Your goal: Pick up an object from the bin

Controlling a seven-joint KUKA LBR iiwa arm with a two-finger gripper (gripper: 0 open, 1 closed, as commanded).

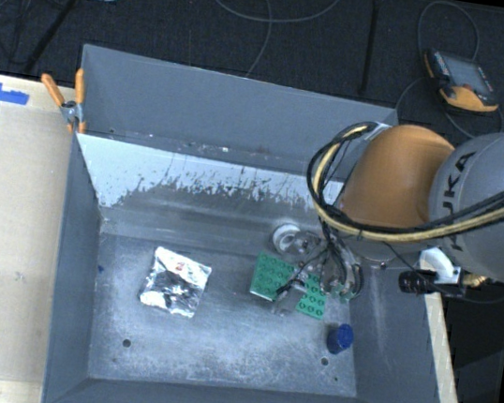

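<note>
1. Now, the grey metal bin point(206, 369) takes up the middle of the frame, and the grey robot arm point(491, 201) reaches in from the right edge, with its orange domed cover point(390, 178) sitting over the bin's upper right corner.
2. Black and yellow cables point(326, 165) loop round the left side of that cover and run down towards the wrist.
3. The gripper point(298, 287) is low in the bin, right of centre, and it's directly over a flat green studded plastic plate lying on the floor.
4. The green plate point(268, 275) pokes out on the gripper's left and on its right.
5. The gripper's dark tip crosses the middle of the plate. Whether it's apart, together or clamped on the plate, I cannot tell from this angle.
6. Just above the plate, by the foot of the back wall, there's a small round silvery ring-shaped thing point(285, 238), close to the wrist.
7. Lower right of the gripper, a small dark blue rounded object point(338, 338) lies near the bin's right wall, apart from the green plate.
8. Over on the left of the floor, well away from the gripper, a crumpled clear plastic bag point(176, 282) with black and white contents lies on its own.
</note>
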